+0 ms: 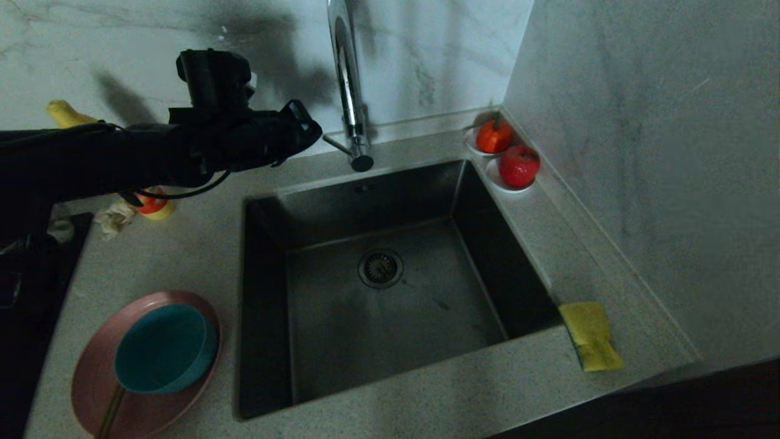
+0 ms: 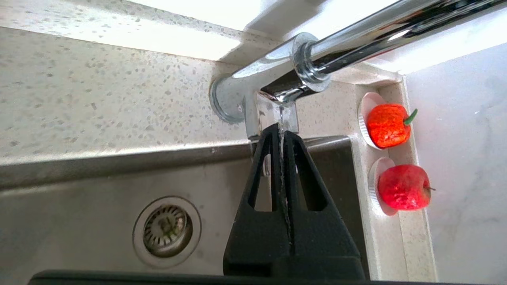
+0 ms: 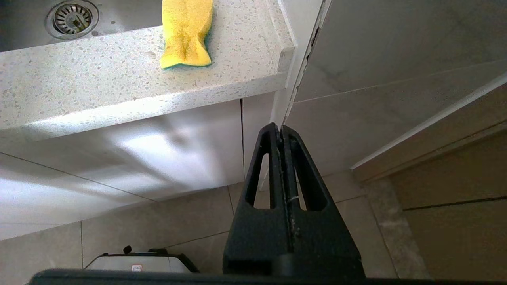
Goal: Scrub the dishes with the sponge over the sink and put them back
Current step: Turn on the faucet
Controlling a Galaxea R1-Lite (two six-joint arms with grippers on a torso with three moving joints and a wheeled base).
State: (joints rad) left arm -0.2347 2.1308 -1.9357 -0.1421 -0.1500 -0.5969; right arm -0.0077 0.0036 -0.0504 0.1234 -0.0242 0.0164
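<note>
Left gripper pinched shut, holding the faucet's thin lever. Right gripper closed, parked just beyond the counter's front edge; sponge untouched.

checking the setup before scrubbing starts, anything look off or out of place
Only the sponge: it lies warped and pinched on the counter by the sink's right corner. The bowl sits neatly in the plate; nothing spilled.

Speckled countertop carries the pink plate front-left; sponge right of sink; fruit saucers back-right.
</note>
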